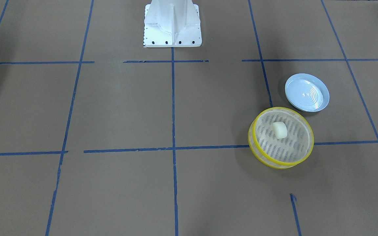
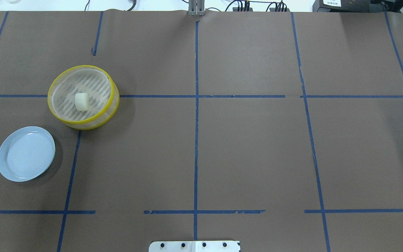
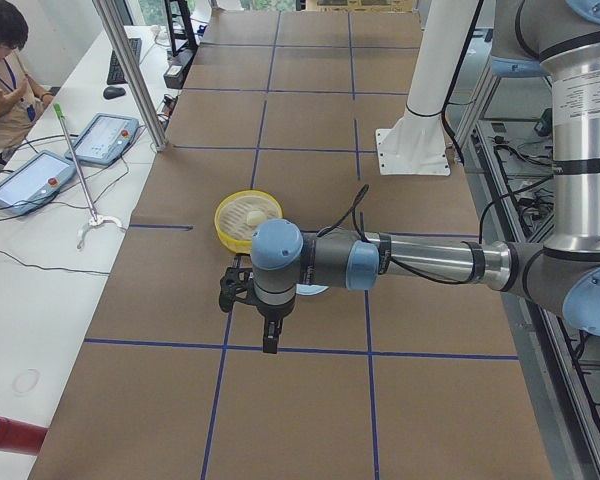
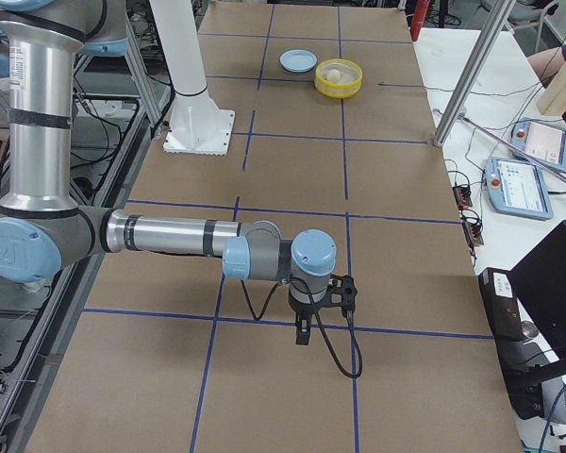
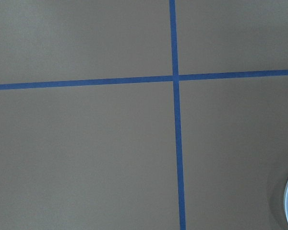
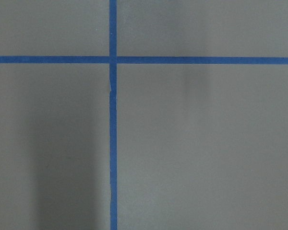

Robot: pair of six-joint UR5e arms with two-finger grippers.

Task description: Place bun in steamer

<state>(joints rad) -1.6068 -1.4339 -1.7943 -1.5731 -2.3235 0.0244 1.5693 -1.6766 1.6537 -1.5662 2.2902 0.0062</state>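
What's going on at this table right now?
Nothing is being handled right now. The bun already sits inside the yellow-rimmed steamer, beside an empty pale blue plate. The robot's left hand hovers over the table close to the plate; its right hand hovers far off. Whether either is open is unclear.

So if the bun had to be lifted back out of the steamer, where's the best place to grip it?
Probably across the bun's two flatter opposite sides, coming straight down from above. It sits near the middle of the slotted base, and the steamer's raised wall rings it, so a sideways approach would be blocked.
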